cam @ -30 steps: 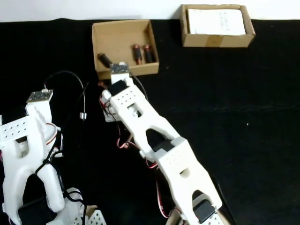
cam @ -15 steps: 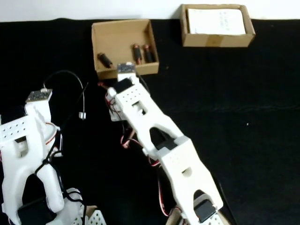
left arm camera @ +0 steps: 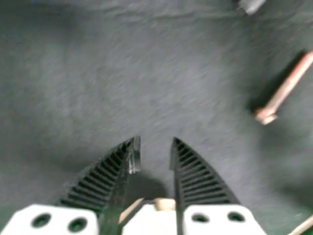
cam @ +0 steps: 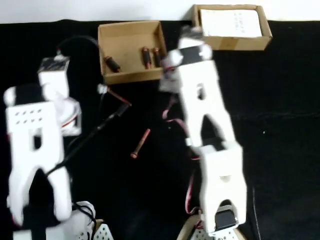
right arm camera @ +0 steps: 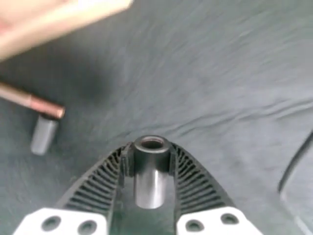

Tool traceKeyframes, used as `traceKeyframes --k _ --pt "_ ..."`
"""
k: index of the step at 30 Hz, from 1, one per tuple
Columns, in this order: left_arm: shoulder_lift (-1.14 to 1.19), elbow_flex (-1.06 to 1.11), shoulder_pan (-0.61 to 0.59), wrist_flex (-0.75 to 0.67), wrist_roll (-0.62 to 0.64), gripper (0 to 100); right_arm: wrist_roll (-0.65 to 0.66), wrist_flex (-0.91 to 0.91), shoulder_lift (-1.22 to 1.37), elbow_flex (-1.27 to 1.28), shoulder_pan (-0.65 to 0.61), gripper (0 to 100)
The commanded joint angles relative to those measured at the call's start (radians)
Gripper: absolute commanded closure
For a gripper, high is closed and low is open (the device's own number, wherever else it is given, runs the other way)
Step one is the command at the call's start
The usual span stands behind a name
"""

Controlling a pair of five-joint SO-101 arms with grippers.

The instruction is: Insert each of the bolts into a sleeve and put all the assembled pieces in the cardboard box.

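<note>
Both arms moved: right arm swung away from the cardboard box (cam: 132, 76) front toward the gap between the two boxes, left arm pushed forward, and a bolt (cam: 140, 142) now lies bare on the table (cam: 280, 150) between the arms.

Right gripper (right arm camera: 149, 147) fingers pinch a sleeve (right arm camera: 149, 176), bore facing up toward the wrist camera. Left gripper (left arm camera: 154, 144) fingers slightly spread, nothing between them, hanging over the cloth with the bolt (left arm camera: 283, 90) off to one side, well apart. Three assembled pieces (cam: 146, 56) sit in the box.

Risks, as judged:
- Bolt is thin and lies flat, so the fingers may close over it and miss, or nudge it so it rolls.
- Left gripper is not lined up with the bolt and needs a sideways shift first; a slanted grip would leave the bolt tilted for insertion.
- Sleeve is round and smooth, so pushing the bolt in off-axis could tilt or pop it out of the pinch.
- Cable (cam: 95, 129) runs close to the bolt and could snag or drag it.
- Right arm is close to the box wall and could bump it.
</note>
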Motion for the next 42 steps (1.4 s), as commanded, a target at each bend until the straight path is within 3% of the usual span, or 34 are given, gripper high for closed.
traceKeyframes --k 1,8,18,32,42 --pt "0.176 -0.174 0.107 0.005 0.167 83 0.037 0.008 -0.17 0.021 0.108 99.1" --pt "0.602 -0.601 0.163 0.006 0.502 79 0.054 0.007 -0.263 0.332 0.214 99.1" --pt "0.901 -0.928 0.193 0.002 0.727 79 0.051 -0.079 -0.268 0.521 0.259 99.1" --pt "1.257 -1.323 0.194 -0.002 0.876 79 0.049 -0.271 -0.265 0.662 0.239 99.1" --pt "1.371 -1.477 0.189 -0.002 0.881 79 0.048 -0.716 -0.265 1.05 0.194 99.1"
